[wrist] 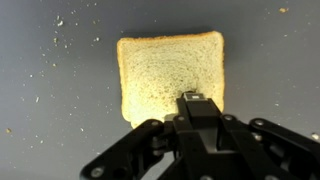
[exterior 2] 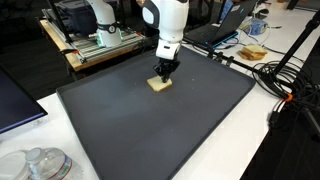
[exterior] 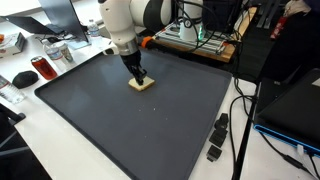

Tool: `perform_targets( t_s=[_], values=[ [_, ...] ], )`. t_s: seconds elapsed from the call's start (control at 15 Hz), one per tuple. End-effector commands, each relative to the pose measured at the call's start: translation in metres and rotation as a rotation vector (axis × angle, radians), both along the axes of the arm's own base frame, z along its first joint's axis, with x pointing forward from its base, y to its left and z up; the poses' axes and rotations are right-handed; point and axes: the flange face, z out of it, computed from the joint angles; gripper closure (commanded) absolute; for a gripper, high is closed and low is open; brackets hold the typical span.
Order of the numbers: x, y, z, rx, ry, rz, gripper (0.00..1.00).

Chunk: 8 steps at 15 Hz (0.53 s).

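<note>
Wrist view shows us the slice of bread [wrist: 171, 76] lying flat on the dark mat [wrist: 50, 100] directly beneath our gripper [wrist: 197, 108], whose fingers are drawn nearly together at the slice's near edge.

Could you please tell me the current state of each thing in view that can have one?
Bread: whole slice, lying flat on the mat.
Gripper: low over the bread's edge; nearly shut.
Mat: flat on the table, scattered with crumbs.
</note>
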Motion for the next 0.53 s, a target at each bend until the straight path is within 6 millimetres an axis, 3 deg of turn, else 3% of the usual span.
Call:
perform_targets(
  t_s=[0.0,0.47],
  values=[
    [-0.011,-0.002,0.023,0.030,-0.011,-0.038,0.95],
    [-0.017,-0.001,0.038,0.021,-0.014,-0.078,0.95]
  ],
)
